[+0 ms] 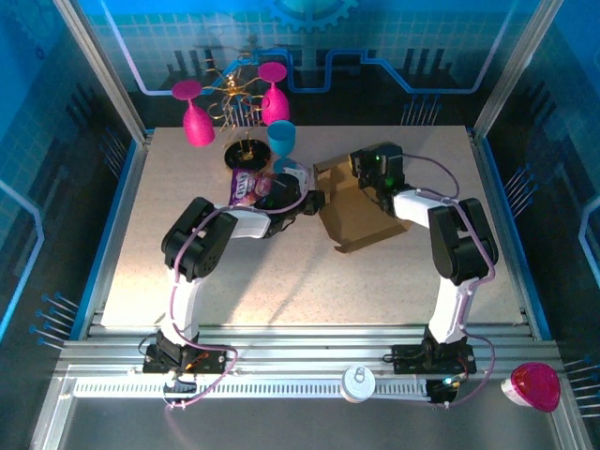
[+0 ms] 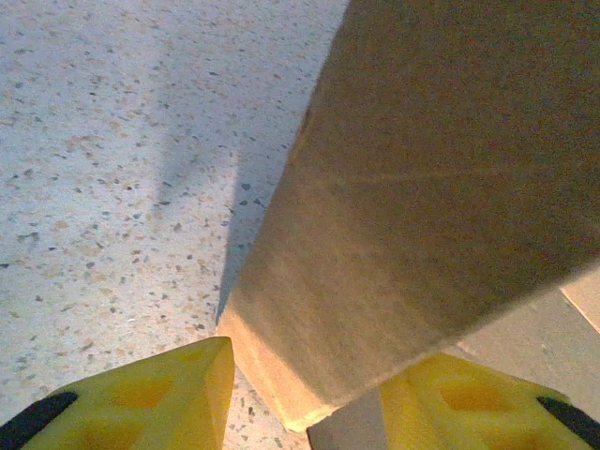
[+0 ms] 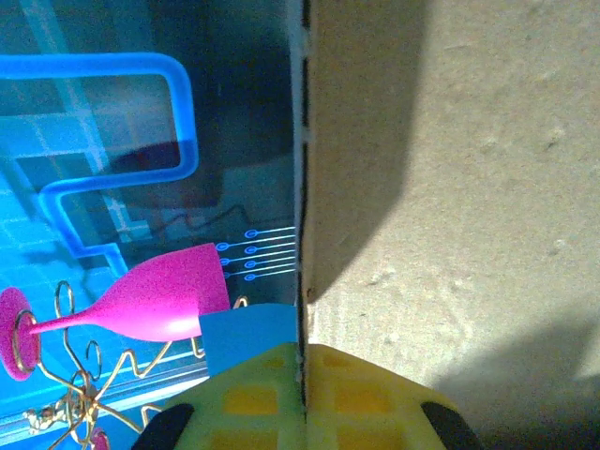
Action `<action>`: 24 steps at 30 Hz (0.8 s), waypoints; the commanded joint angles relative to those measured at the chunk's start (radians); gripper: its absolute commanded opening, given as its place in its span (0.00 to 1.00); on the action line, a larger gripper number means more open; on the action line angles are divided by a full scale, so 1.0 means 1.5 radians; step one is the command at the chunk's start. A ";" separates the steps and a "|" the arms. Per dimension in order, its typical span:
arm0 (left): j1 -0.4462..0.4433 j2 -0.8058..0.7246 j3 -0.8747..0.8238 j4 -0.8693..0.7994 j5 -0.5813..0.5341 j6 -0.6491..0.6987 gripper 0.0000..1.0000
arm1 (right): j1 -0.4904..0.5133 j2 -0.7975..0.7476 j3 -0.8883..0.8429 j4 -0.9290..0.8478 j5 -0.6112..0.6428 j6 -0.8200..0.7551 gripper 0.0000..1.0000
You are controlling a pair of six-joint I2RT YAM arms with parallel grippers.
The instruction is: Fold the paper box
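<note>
The paper box (image 1: 361, 220) is plain brown cardboard, lying partly folded right of the table's middle. My left gripper (image 1: 314, 200) is at its left edge. In the left wrist view a folded corner of the box (image 2: 422, 187) sits between the yellow fingers (image 2: 187, 394), which stand apart on either side of it; the gripper (image 2: 314, 361) is part open. My right gripper (image 1: 366, 173) is at the box's far edge. In the right wrist view it (image 3: 302, 352) is shut on a thin upright panel of the box (image 3: 450, 141), seen edge-on.
Left of the box, at the back, stand two pink glasses (image 1: 195, 117) (image 1: 274, 101), a blue cup (image 1: 281, 139) and a gold wire rack (image 1: 234, 94). A purple snack packet (image 1: 247, 186) lies beside the left wrist. The near half of the table (image 1: 281, 272) is bare.
</note>
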 commanded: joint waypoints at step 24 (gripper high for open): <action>-0.006 0.016 0.089 -0.043 -0.088 -0.037 0.48 | 0.020 0.030 -0.101 0.166 0.016 0.040 0.00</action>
